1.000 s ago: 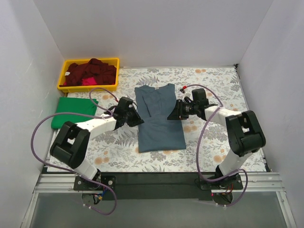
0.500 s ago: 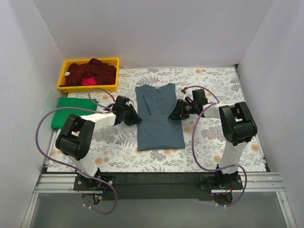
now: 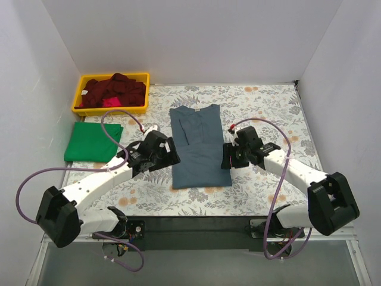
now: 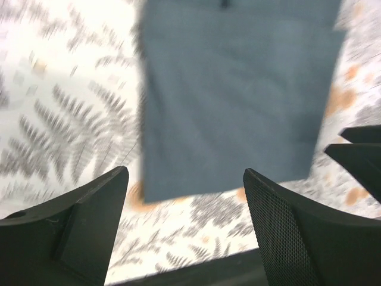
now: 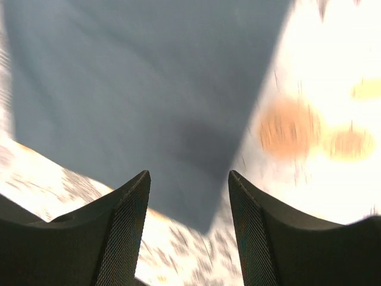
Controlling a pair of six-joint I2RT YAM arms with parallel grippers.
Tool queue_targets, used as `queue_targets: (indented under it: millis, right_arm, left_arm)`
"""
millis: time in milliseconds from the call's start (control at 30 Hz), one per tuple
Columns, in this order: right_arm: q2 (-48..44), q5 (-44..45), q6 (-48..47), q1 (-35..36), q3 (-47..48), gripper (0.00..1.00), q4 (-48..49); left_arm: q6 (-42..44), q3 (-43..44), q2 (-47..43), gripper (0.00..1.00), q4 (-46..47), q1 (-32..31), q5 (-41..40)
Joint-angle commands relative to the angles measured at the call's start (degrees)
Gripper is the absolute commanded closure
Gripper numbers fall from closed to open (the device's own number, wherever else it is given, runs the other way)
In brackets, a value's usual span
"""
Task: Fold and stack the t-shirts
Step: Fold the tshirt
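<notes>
Both open and empty, the left gripper [image 3: 169, 154] and right gripper [image 3: 228, 157] are poised at opposite edges of the slate-blue t-shirt [image 3: 200, 149], flat on the floral table cloth [image 3: 268, 107]. Its folded sides could be dragged open by a one-layer pinch.

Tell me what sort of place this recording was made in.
Probably a lab test cell, not a home. Plain white walls enclose a bench under a floral table cloth, two robot arms are bolted along its near edge, and a yellow bin holds dark red shirts.
</notes>
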Motion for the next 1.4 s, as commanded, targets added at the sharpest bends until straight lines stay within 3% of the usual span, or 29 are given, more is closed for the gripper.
queue_targets:
  millis: [0,267,633,967,1167,1367]
  right_arm:
    - [-3.8,12.3,2.7,2.9,-4.1,0.39,-11.8]
    - [-5.3,10.6,7.0,6.8,-7.1,0.5,-11.9]
    - [-1.0,14.9,9.8,9.8,-4.1,0.53,-11.5]
    - [5.8,16.7,12.3,14.6,-7.1,0.55,-11.8]
    - [8.0,14.7,12.9,15.4,-10.5,0.69,-11.8]
    - [7.8,16.0,12.5,16.0,-12.1,0.93,-12.8]
  left_arm:
    - [-4.9,-5.4,-3.9,0.22,-10.7,-3.3,-5.0]
    - [-11.2,-11.1,-6.9,0.25,-11.4,-8.5,-3.9]
    - [-11.8,-8.7,-2.6,0.26,-10.9,-10.4,-4.9]
    - [-12.2,-8.2,-0.2,0.26,-10.6,-11.3,-5.4]
    - [-12.6,-8.3,0.8,0.26,-10.6,-11.3,-5.1]
    - [-12.7,-7.7,2.8,0.26,-10.0,-11.4,-4.2]
